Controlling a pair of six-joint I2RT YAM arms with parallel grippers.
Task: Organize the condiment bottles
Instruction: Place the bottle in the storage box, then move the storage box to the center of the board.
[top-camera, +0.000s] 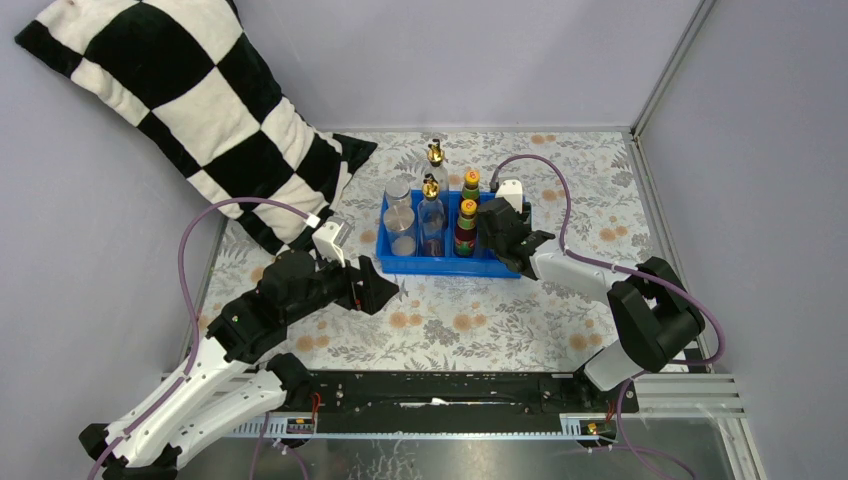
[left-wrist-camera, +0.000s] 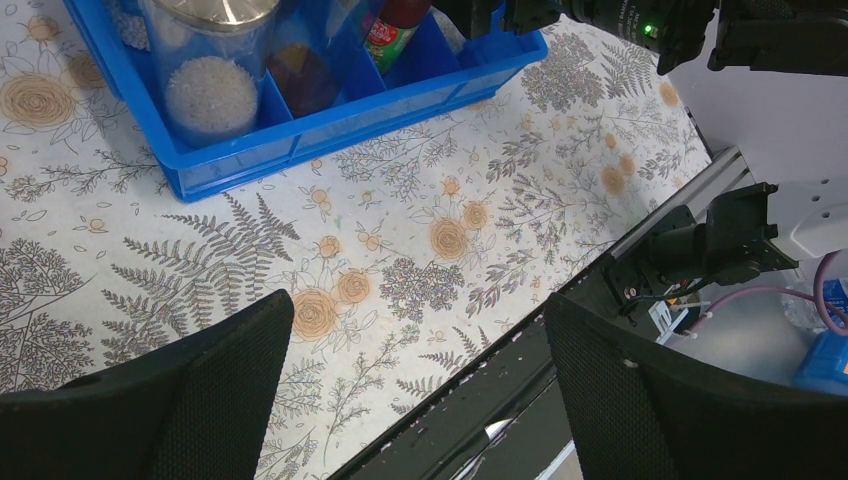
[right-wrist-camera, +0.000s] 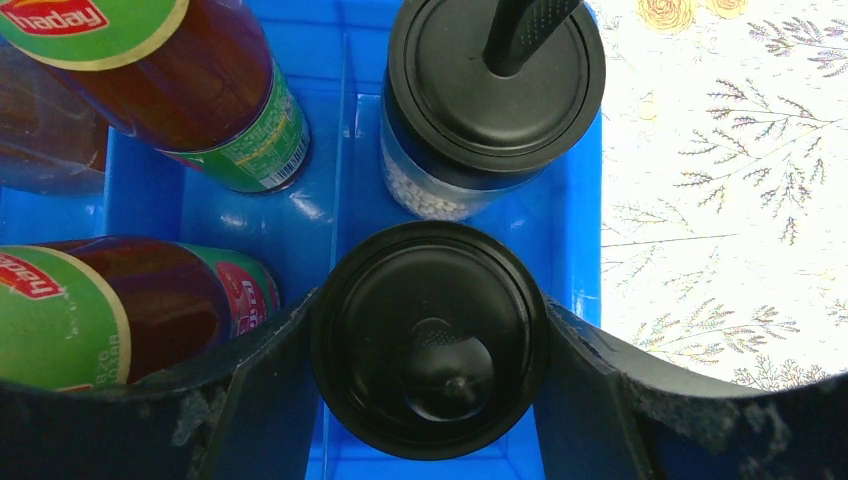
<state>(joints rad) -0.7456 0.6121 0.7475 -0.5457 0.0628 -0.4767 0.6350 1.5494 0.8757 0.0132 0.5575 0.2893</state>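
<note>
The blue tray (top-camera: 440, 268) sits on the flowered counter (top-camera: 470, 320) and holds all eight condiment containers. In its left compartment stand the two silver-lidded jars (top-camera: 401, 236), one behind the other. The next compartment to the right holds the two gold-spouted bottles (top-camera: 431, 215), and the one after that holds the two orange-capped sauce bottles (top-camera: 466, 230). The rightmost compartment holds the two black-capped shakers. The rear shaker (right-wrist-camera: 450, 110) stands at the far end, and the front shaker (right-wrist-camera: 428, 340) is at the near end, just beside the tray's right wall. The right gripper (top-camera: 497, 232) is over this compartment. Its jaws press against opposite sides of the front shaker's cap, gripping it. The left gripper (left-wrist-camera: 420, 390) hangs above the bare counter just off the tray's near left corner. Its jaws are spread wide apart and hold nothing.
</note>
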